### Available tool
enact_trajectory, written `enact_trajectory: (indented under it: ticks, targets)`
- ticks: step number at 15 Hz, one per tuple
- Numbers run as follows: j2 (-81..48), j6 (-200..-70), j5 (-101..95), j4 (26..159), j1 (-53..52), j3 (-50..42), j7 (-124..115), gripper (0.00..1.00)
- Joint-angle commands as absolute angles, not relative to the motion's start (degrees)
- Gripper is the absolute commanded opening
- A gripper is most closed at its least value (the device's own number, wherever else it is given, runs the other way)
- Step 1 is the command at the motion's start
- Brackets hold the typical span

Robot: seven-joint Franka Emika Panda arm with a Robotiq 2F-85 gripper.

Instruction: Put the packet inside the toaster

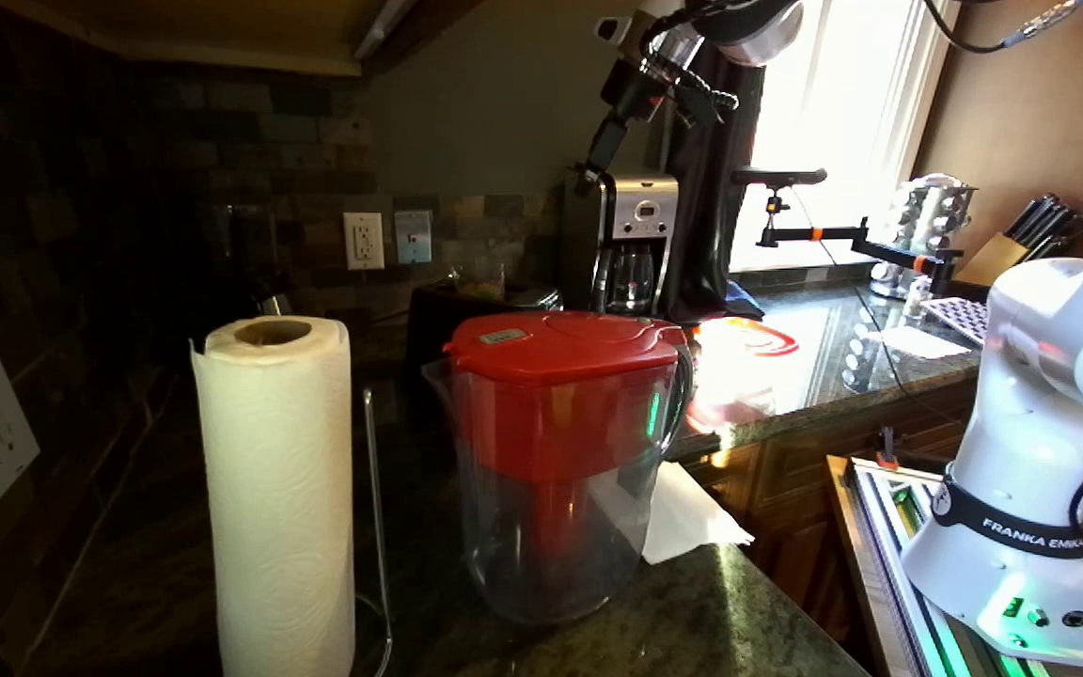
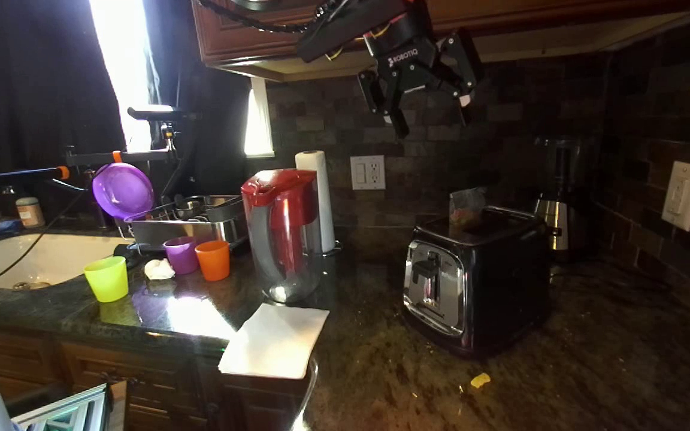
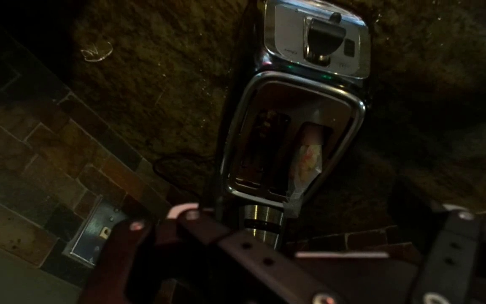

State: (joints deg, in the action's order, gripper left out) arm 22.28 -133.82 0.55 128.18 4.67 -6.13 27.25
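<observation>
The toaster stands on the counter in an exterior view, black-sided with a shiny silver lever face. The wrist view shows the toaster from above with two slots. The packet is clear plastic with orange-brown contents. It stands partly inside one slot, and its upper part sticks out above the toaster top. In the wrist view the packet sits in the right slot, its clear end reaching over the rim. My gripper is open and empty, well above the toaster and apart from the packet.
A red-lidded pitcher, a paper towel roll and a white paper sheet are on the counter. A blender stands behind the toaster. A coffee maker and cups stand elsewhere. A cabinet hangs near the gripper.
</observation>
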Motion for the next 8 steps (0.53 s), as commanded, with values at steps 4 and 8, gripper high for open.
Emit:
enact_trajectory:
  ticks: [4, 8]
  targets:
    - [27.6, -134.0, -5.1, 133.3, 5.0, -5.6, 18.3, 1.0]
    - [26.1, -133.7, -4.4, 131.4, 3.7, -6.8, 19.6, 1.0]
